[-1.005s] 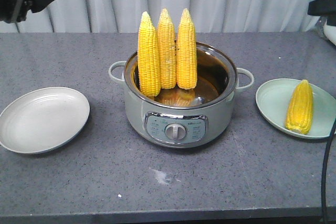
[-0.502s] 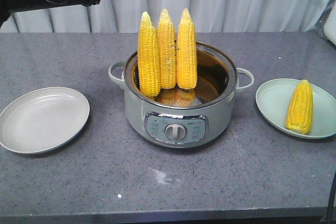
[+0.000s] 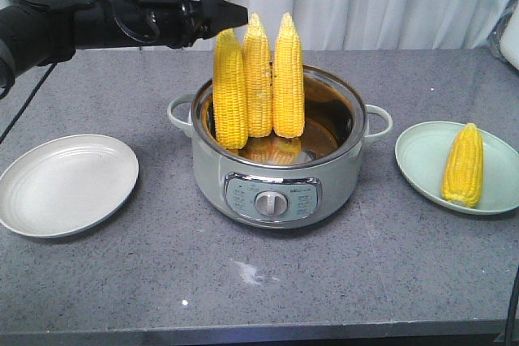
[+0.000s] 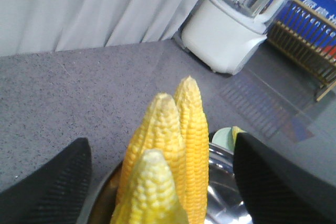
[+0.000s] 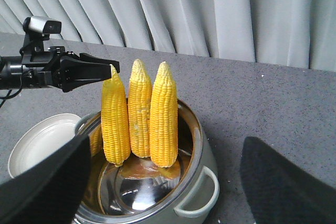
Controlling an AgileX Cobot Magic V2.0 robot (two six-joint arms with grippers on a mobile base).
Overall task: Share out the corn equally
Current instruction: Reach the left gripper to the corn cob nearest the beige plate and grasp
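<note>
Left gripper (image 3: 229, 15), jaws spread, empty, just beside the tips of three cobs (image 3: 258, 79) upright in the pot (image 3: 276, 184) below. Step: pick-up approach. Next, likely: clamp nearest cob (image 3: 229, 91), carry to the plate (image 3: 65, 188) lower left.

I see the pot (image 3: 276, 192) in the middle of the desk (image 3: 365, 281). Three corn cobs (image 3: 258, 79) stand upright in it, side by side. The left plate (image 3: 65, 188) lies left of the pot. The right plate (image 3: 422, 155) lies right of it and carries a fourth cob (image 3: 464, 165). The left end effector (image 3: 233, 14) hangs at the leftmost cob's tip, perhaps slightly behind it.
</note>
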